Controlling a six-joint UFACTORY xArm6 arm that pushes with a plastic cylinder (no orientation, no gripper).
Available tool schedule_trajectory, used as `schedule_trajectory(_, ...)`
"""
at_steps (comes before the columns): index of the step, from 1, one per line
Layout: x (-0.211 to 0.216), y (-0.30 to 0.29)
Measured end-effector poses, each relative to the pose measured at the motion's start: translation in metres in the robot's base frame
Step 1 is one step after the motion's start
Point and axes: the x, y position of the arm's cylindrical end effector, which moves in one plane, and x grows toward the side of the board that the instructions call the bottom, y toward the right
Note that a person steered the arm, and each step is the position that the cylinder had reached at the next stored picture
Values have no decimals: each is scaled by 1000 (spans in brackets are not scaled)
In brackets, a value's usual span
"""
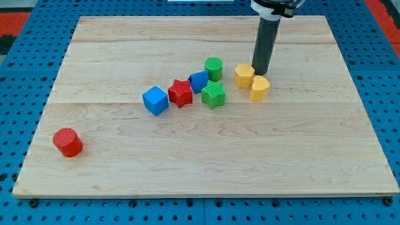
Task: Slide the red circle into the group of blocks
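Observation:
The red circle (67, 142) sits alone near the board's lower left. The group lies mid-board: a blue cube (155, 100), a red star (180, 93), a second blue block (199, 81), a green star (214, 95), a green circle (214, 67), a yellow hexagon (244, 75) and a second yellow block (260, 88). My tip (260, 72) stands at the group's right end, just behind and between the two yellow blocks, far to the right of the red circle.
The wooden board (206, 169) lies on a blue pegboard table (19, 75). The arm's dark rod (267, 37) comes down from the view's top.

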Motion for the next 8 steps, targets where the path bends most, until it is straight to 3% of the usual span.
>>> schedule_trajectory(1, -24, -2)
schedule_trajectory(4, -20, -213)
schedule_trajectory(6, 80, -233)
schedule_trajectory(8, 146, -192)
